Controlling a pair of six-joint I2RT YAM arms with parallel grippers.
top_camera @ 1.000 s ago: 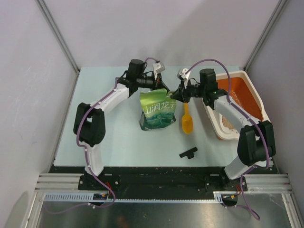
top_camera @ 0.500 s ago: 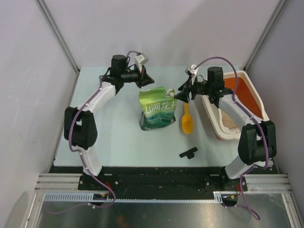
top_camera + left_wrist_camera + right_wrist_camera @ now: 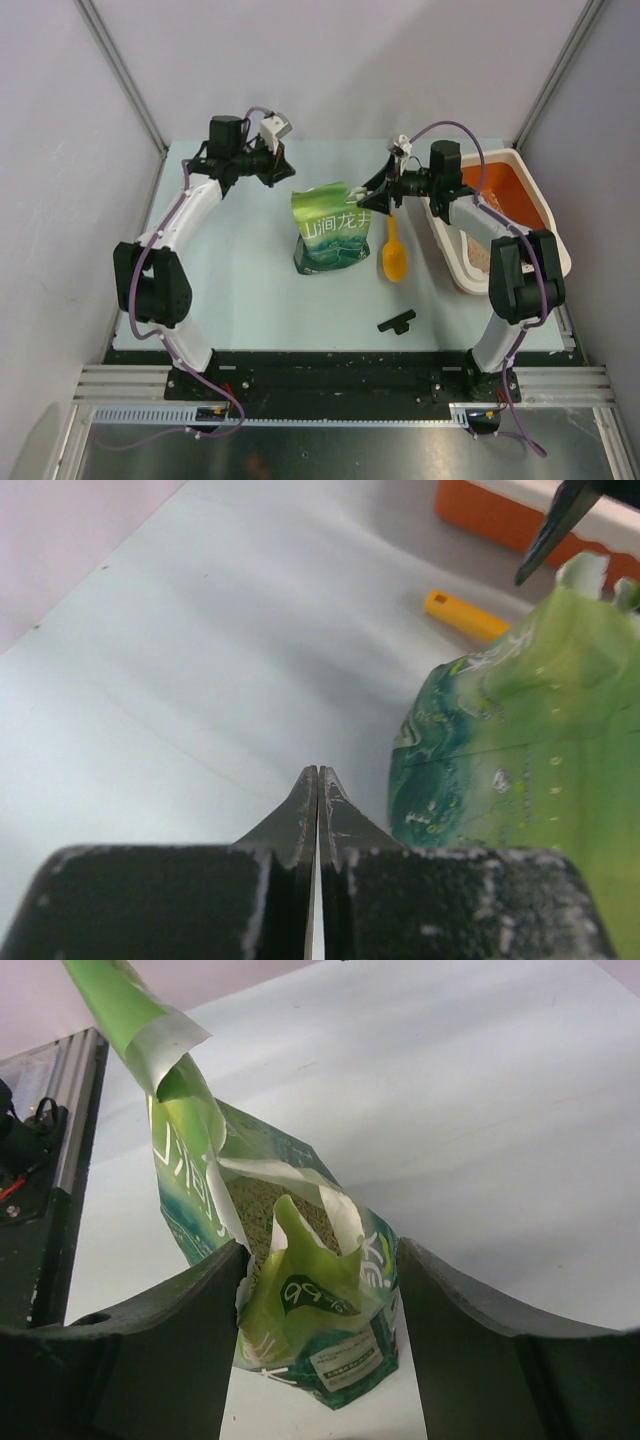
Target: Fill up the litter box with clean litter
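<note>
Crinkled glossy green bag (image 3: 310, 1300) w/ torn top betw. wide-open right end effector (image 3: 320, 1260), left end effector (image 3: 317, 785) closed, empty, rect. round-cornered white plastic litter box (image 3: 512, 198), orange inside

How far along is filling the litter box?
Done: the bag is torn open, and litter covers much of the floor of the litter box. In hand: the right gripper stands open around the bag's top. Left: the bag still holds litter.

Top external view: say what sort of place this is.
Probably a robot lab cell: plain grey panel walls, a slotted aluminium rail at the near edge, white left arm and right arm beside it.
</note>
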